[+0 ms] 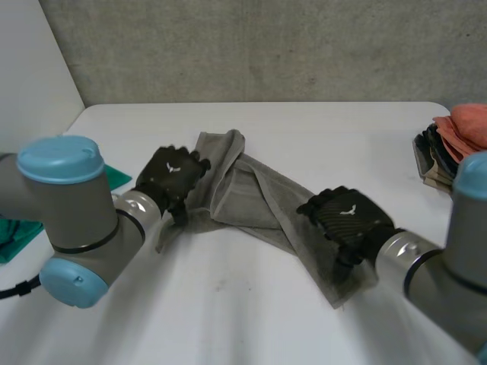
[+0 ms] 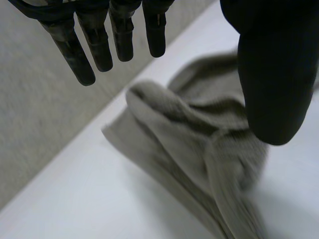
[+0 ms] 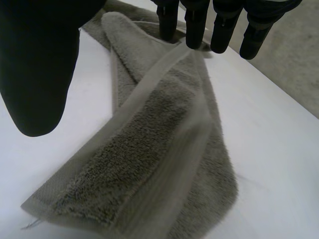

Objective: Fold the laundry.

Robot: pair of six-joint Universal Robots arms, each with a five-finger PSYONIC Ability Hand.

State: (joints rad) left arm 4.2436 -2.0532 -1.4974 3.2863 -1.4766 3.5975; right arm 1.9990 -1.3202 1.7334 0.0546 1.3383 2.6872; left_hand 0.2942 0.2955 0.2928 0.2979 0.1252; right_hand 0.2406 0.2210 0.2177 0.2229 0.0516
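Note:
A grey towel [image 1: 251, 198] lies crumpled in a long twisted band across the middle of the white table [image 1: 228, 312]. My left hand [image 1: 171, 176] hovers at the towel's bunched left end. In the left wrist view its fingers [image 2: 84, 55] are straight and stand apart from the thumb [image 2: 271, 74], and the towel [image 2: 199, 149] lies below them, not held. Over the towel's right end is my right hand [image 1: 351, 217]. There too the fingers [image 3: 194, 25] and thumb [image 3: 40, 64] are spread, above the hemmed end of the towel [image 3: 159, 149].
A stack of folded cloths [image 1: 456, 141], orange on top, sits at the table's right edge. A green cloth [image 1: 114, 179] lies at the left edge behind my left arm. A grey wall runs along the back.

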